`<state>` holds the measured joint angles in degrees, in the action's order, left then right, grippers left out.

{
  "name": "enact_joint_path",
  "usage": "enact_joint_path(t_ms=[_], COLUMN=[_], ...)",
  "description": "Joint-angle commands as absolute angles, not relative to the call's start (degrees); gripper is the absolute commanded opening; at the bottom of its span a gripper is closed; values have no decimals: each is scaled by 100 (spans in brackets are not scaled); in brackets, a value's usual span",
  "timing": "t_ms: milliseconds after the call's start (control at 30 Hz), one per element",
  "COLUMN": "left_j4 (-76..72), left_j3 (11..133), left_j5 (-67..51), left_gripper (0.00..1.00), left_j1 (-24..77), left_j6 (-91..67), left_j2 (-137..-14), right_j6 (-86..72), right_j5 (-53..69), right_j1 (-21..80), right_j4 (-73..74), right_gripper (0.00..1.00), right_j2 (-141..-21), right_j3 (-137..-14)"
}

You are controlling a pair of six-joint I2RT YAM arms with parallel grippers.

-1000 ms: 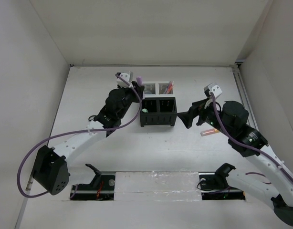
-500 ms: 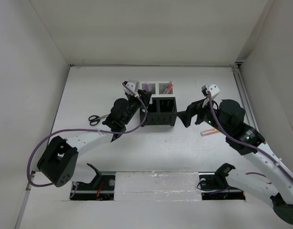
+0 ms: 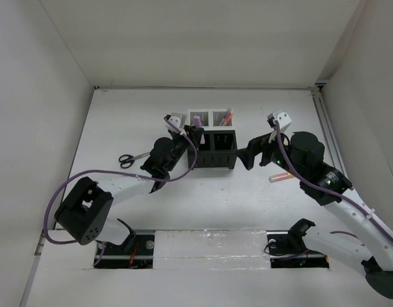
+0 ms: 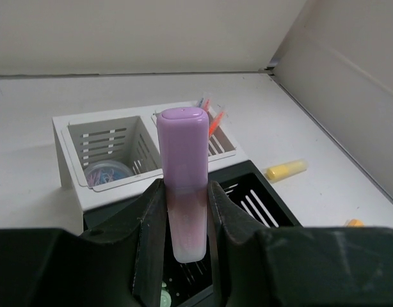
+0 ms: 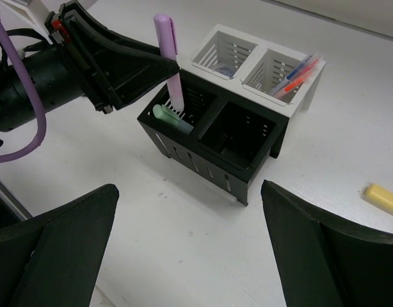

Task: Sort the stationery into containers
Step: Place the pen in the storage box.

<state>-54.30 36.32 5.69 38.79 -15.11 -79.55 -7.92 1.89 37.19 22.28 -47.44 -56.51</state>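
Marker (image 4: 182, 160), lilac, upright, pinched in left gripper (image 4: 185, 217), its lower end dipped into near-left black bin (image 5: 177, 153) beside pale green marker (image 5: 171, 119) lying inside. Right gripper (image 5: 189, 190) spread wide, holding nothing, just right of the bins. Red-orange pens (image 5: 297, 75) stand in far-right white bin (image 5: 312, 89); scissors (image 3: 127, 159) lie on table (image 3: 248, 115) left of the bins, yellow marker (image 5: 383, 198) to the right.

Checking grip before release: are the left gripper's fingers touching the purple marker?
Touching. The left wrist view shows the left gripper with its fingers pressed against both sides of the purple marker.
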Motion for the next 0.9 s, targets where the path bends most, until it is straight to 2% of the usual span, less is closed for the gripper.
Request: enact_joint_path(t_ms=[0,300,500,533,633,667,767,800,867], left_j4=[-5977,-5977,-5977,-5977,-6029,-6029,-5872,-5871,-5635], left_j3=[3586,3691,3639,3639,3577,3525,3524,3524,3585], left_j5=[598,545,388,335,272,220,544,615,728], left_gripper=[0,0,37,50,70,79,91,100,100], left_j1=[3876,3876,3876,3876,3876,3876,4077,4148,4219], left_j6=[-1608,-1670,-1731,-1731,-1731,-1731,-1592,-1530,-1529], left_j2=[-8050,-8341,-8315,-8262,-7973,-7893,-7586,-7454,-7305], right_j6=[-853,-905,-905,-905,-1011,-1063,-1116,-1177,-1439], right_j5=[114,167,62,1,-166,-228,-369,-369,-649], right_j1=[3700,3700,3700,3700,3700,3700,3700,3700,3700], right_j4=[1881,1828,1828,1880,1951,2003,2057,2057,2284], right_gripper=[100,100,100,100,100,100,100,100,100], right_j2=[-4798,-4852,-4852,-4852,-4852,-4852,-4852,-4852,-4904], right_j3=[-5713,-5713,-5660,-5660,-5660,-5660,-5660,-5660,-5660])
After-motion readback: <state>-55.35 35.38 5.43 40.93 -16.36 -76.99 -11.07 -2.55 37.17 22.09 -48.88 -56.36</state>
